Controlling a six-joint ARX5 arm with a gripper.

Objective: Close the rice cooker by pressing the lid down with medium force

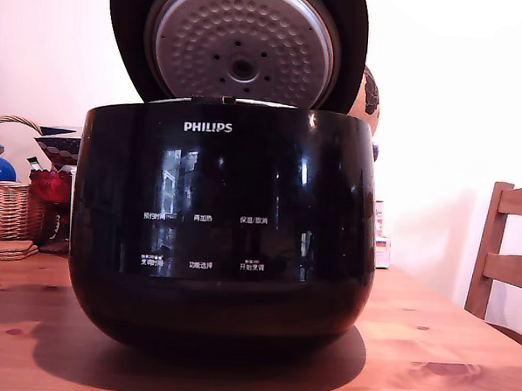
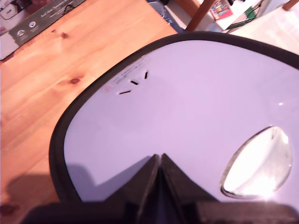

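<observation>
The hand (image 2: 160, 161) has its two dark fingers pressed together, tips meeting against the pale glossy outer face of the lid (image 2: 196, 116) (nothing is held between them). In the exterior view the lid stands raised behind the rice cooker (image 1: 222, 237), its dimpled silvery inner plate (image 1: 241, 45) facing forward. The cooker sits mid-surface on the wooden surface (image 1: 446, 345); a wicker basket (image 1: 6, 208) stands towards that view's left edge, a chair (image 1: 503, 252) at its right.
</observation>
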